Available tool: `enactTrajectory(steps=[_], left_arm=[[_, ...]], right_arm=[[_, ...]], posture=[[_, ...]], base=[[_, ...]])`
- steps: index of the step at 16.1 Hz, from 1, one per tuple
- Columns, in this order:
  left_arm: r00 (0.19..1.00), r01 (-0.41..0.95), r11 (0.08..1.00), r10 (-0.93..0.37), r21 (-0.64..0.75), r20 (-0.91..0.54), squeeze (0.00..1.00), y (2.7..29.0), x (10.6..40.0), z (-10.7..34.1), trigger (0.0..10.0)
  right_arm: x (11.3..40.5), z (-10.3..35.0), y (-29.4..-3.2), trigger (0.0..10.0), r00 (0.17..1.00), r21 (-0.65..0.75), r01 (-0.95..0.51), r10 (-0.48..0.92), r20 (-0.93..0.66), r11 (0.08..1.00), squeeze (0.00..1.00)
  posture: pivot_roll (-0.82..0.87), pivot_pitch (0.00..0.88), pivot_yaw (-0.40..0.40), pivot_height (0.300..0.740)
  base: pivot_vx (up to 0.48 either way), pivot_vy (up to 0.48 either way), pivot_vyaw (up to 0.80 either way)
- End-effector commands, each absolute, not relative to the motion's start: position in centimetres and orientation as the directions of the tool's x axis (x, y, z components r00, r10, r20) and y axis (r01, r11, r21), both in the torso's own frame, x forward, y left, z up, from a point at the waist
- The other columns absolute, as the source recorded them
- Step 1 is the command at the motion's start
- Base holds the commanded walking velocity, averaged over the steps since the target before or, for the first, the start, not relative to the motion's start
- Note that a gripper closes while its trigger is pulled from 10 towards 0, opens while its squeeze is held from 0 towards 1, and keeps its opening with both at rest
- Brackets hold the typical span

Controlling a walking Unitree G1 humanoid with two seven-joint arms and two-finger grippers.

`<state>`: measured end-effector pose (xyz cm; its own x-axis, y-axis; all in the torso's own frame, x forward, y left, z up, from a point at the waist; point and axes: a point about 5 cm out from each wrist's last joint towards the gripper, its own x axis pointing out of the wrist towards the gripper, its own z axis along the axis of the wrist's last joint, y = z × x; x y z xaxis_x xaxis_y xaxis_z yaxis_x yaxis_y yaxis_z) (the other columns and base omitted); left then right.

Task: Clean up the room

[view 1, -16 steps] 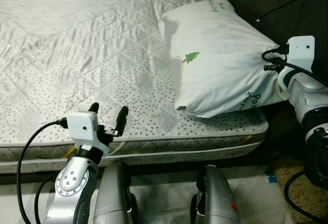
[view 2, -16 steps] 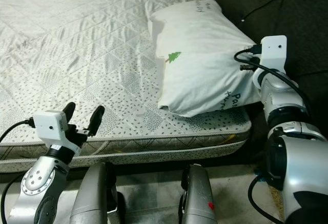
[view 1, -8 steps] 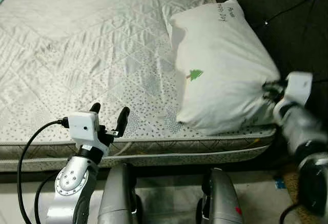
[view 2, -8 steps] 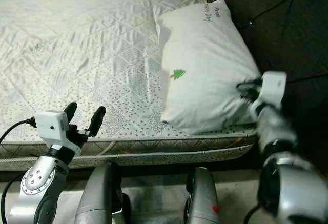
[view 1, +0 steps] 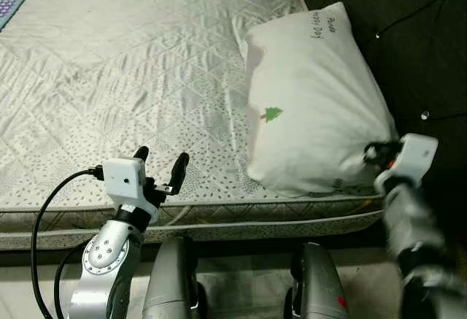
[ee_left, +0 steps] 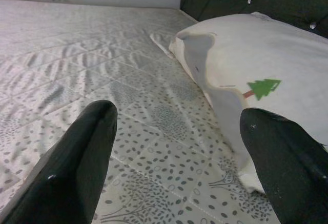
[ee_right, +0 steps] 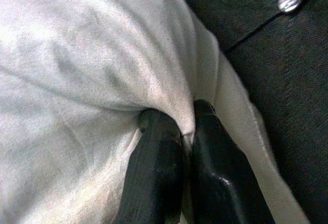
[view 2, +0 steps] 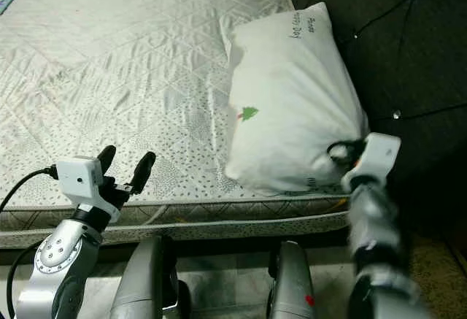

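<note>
I see the white pillow (view 1: 310,100) lying lengthwise toward the tufted headboard (view 1: 408,34) on the quilted mattress (view 1: 131,78); right gripper (ee_right: 177,126) pinches its near corner, left gripper (view 1: 159,164) spread, holding nothing.

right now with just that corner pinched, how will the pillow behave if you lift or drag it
The pillow is probably soft and floppy: its fabric bunches into creases where the right gripper pinches it. It looks plump yet likely light, so it should sag from that corner. Dragged, it would likely slide over the quilted mattress rather than roll.
</note>
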<state>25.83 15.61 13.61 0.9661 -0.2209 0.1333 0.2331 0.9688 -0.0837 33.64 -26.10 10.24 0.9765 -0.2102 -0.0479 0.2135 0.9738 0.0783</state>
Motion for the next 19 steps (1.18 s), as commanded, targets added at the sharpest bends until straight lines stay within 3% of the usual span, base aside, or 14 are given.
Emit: enactTrajectory(steps=[1,6,10,12,15,19], left_arm=[[0.969,0.225,0.971,-0.215,-0.079,0.121,0.0,15.8,25.7,13.3,10.0],[0.968,0.23,0.97,-0.219,-0.079,0.125,0.0,15.8,25.9,13.3,10.0],[0.968,0.227,0.97,-0.215,-0.083,0.13,0.0,15.6,26.1,13.4,10.0],[0.967,0.226,0.97,-0.213,-0.084,0.137,0.0,15.6,26.1,13.6,10.0],[0.97,0.214,0.973,-0.201,-0.084,0.138,0.0,15.8,25.9,13.6,10.0],[0.97,0.212,0.973,-0.2,-0.085,0.136,0.0,15.7,25.7,13.5,10.0]], right_arm=[[32.4,7.8,-24.8,0.0,0.975,0.09,0.194,-0.181,-0.13,0.977,0.0],[31.0,7.3,-23.6,0.0,0.975,0.095,0.188,-0.174,-0.136,0.978,0.0],[32.5,9.0,-24.4,0.0,0.977,0.059,0.18,-0.172,-0.123,0.982,0.0],[34.3,11.6,-26.2,0.0,0.987,-0.044,0.131,-0.135,-0.085,0.99,0.0],[35.8,16.2,-30.6,0.0,0.979,-0.054,0.194,-0.197,-0.058,0.979,0.0],[35.5,19.6,-34.2,0.0,0.955,-0.064,0.298,-0.297,0.018,0.952,0.0]], posture=[[0.03,0.14,0.048,0.577],[0.03,0.141,0.049,0.577],[0.03,0.144,0.044,0.577],[0.03,0.146,0.041,0.577],[0.04,0.147,0.033,0.577],[0.04,0.148,0.035,0.577]], base=[[0.0,0.0,0.0],[0.0,0.0,0.0],[0.0,0.0,0.0],[0.0,0.0,0.0],[0.0,0.0,0.0],[0.0,0.0,0.0]])
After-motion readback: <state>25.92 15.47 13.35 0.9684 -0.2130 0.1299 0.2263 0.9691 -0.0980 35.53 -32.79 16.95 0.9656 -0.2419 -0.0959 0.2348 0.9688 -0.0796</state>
